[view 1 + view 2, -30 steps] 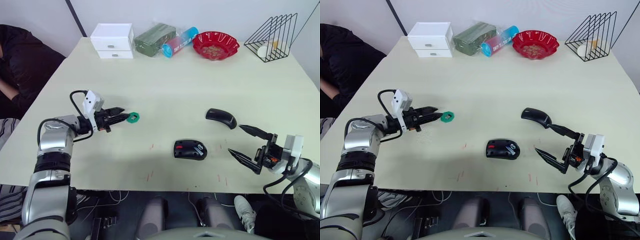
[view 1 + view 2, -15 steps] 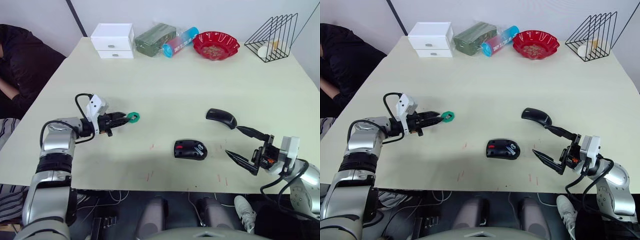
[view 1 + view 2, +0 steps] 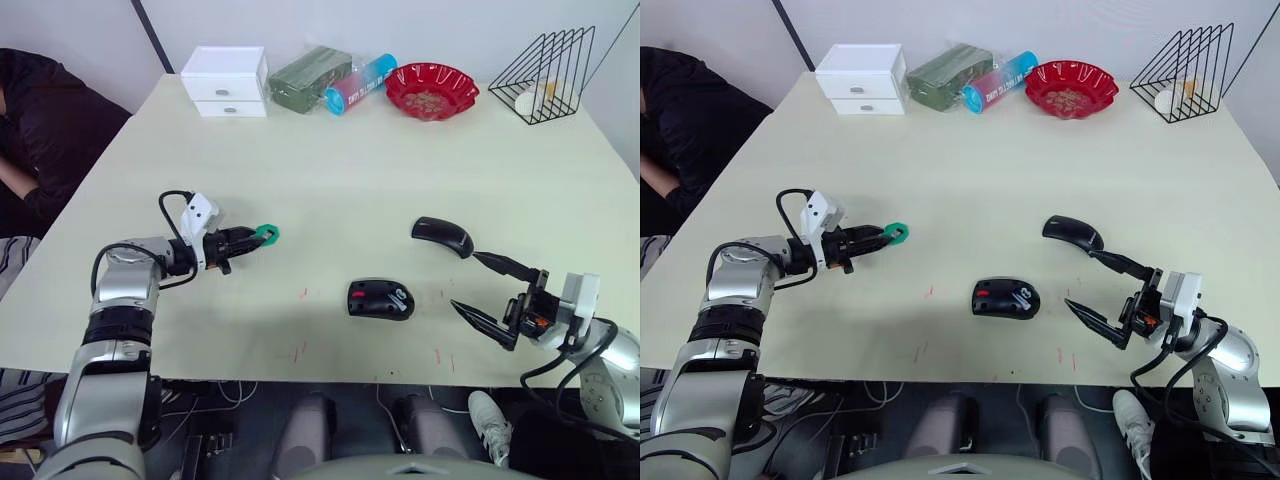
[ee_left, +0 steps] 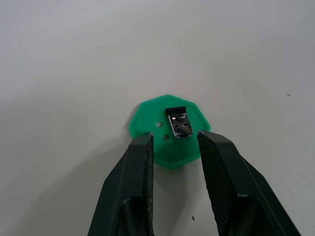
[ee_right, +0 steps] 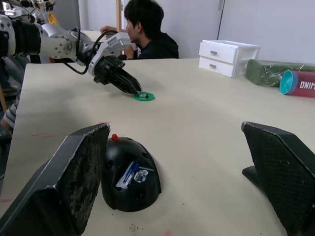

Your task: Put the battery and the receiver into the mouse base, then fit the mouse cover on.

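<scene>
We note a pale tabletop (image 3: 330, 160) carrying several items along its far edge. From the left: a white two-drawer box (image 3: 225, 81), a dark green packet (image 3: 309, 78) lying just beside a blue-and-red tube (image 3: 360, 84), a red bowl (image 3: 432, 89) with brownish contents, and a black wire rack (image 3: 545, 74) holding a pale object. Nearer us, left of centre, lies a green disc (image 4: 169, 132). A person in dark clothing (image 3: 35, 130) sits at the left edge.

Cream table (image 3: 330, 150), mouse base (image 3: 381, 299), mouse cover (image 3: 442, 236), green disc (image 3: 265, 235), drawers (image 3: 225, 81)
</scene>
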{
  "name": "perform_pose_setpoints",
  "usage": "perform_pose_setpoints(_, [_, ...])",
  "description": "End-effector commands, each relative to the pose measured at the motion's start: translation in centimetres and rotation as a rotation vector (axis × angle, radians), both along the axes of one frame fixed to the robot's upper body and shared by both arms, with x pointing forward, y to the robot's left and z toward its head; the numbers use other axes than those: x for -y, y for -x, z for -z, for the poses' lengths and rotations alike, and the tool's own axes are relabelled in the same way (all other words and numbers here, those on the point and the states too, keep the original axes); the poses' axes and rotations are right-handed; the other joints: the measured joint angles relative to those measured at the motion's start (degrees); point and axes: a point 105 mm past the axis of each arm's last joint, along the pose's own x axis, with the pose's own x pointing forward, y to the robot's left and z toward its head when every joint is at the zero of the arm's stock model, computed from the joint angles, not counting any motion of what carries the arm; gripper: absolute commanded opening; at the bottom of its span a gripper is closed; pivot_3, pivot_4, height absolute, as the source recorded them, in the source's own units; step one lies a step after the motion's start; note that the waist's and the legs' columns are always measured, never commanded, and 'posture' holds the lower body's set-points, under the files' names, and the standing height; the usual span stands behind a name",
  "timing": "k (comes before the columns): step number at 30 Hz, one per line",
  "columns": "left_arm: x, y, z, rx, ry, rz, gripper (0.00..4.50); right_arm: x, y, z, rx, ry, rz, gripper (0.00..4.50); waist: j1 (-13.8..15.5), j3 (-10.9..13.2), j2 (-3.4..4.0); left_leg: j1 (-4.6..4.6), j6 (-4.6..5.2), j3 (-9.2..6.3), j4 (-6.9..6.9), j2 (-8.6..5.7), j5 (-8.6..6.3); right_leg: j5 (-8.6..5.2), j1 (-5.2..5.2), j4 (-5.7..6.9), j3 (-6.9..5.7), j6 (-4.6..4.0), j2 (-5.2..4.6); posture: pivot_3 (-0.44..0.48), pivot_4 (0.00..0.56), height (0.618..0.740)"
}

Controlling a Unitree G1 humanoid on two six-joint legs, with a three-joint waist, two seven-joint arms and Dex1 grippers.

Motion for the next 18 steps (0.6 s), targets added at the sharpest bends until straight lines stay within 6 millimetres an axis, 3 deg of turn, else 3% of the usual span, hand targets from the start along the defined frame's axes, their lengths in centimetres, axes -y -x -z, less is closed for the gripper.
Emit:
perform_pose_setpoints(1, [0.23, -0.38, -0.92, 0.041, -0.014, 0.008, 1.53, 0.44, 0.11, -0.47, 0.029, -0.001, 0.015, 4.5, 0.0, 0.0, 0.0, 0.0, 0.0, 0.0, 0.0, 0.0, 0.0, 0.0, 0.0, 0.0, 0.0, 0.0, 0.0, 0.0, 0.15, 0.74])
perform_pose_setpoints(18, [0.53, -0.9, -0.07, 0.044, -0.032, -0.006, 1.53, 0.45, 0.22, -0.38, 0.031, 0.002, 0.018, 4.5, 0.0, 0.0, 0.0, 0.0, 0.0, 0.0, 0.0, 0.0, 0.0, 0.0, 0.0, 0.0, 0.0, 0.0, 0.0, 0.0, 0.15, 0.74])
